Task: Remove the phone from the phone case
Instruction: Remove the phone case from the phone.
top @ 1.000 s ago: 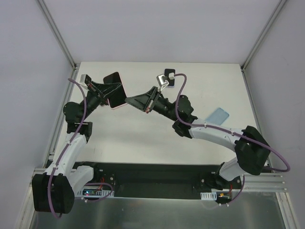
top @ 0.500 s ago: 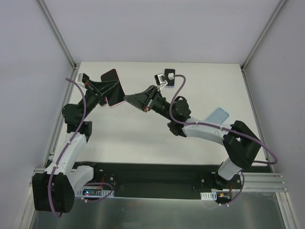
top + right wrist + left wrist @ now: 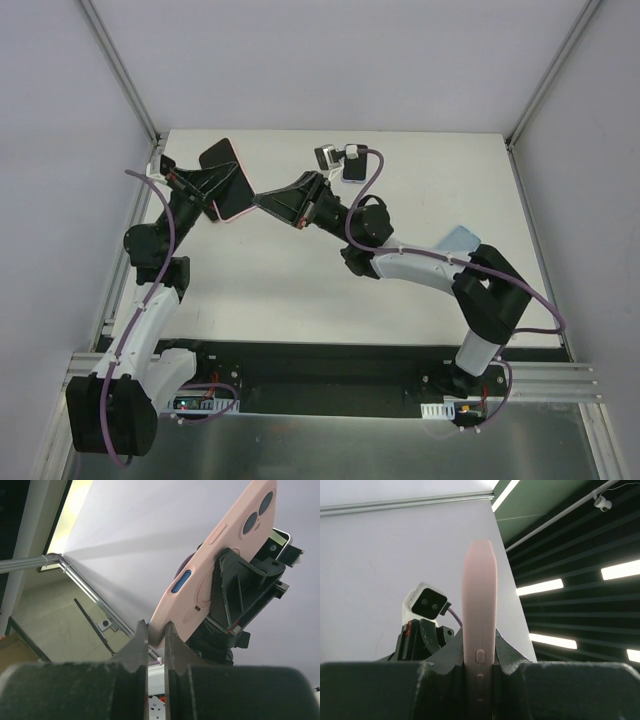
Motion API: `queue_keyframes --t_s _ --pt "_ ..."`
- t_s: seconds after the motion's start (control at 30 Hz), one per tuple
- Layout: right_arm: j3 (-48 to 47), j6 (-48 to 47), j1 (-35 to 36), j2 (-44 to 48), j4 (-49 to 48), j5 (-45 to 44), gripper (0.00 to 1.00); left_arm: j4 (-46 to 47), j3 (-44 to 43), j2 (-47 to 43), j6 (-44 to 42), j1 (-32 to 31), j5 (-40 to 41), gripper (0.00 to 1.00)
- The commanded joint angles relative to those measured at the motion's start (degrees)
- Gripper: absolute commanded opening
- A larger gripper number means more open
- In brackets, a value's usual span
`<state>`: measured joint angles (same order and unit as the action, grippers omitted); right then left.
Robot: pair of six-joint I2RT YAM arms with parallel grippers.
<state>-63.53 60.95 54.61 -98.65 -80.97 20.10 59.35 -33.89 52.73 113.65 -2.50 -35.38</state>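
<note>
Phone [image 3: 222,172] sits in the pink case [image 3: 220,565], held in the air over the far-left part of the table [image 3: 300,275]. Since a second ago, the phone and both arms have shifted left and slightly farther back. Left gripper [image 3: 479,656] is clenched across the cased phone, seen edge-on. Right gripper [image 3: 155,632] is pinched tight on the case's lower corner. No gap between case and phone shows yet, so the peel is likely only starting. A pale blue flat item [image 3: 456,241] lies well apart on the right.
</note>
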Motion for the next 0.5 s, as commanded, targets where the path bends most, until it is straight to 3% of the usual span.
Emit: queue_keyframes --t_s 0.0,0.47 --pt "-4.76 -4.26 4.8 -4.18 -6.92 13.21 0.01 -0.11 -0.48 -0.79 9.93 -2.77 -5.32 0.0" --pt "-7.84 -5.05 5.16 -5.67 -6.83 17.26 0.01 0.76 -0.56 -1.31 11.51 -2.86 -5.23 0.0"
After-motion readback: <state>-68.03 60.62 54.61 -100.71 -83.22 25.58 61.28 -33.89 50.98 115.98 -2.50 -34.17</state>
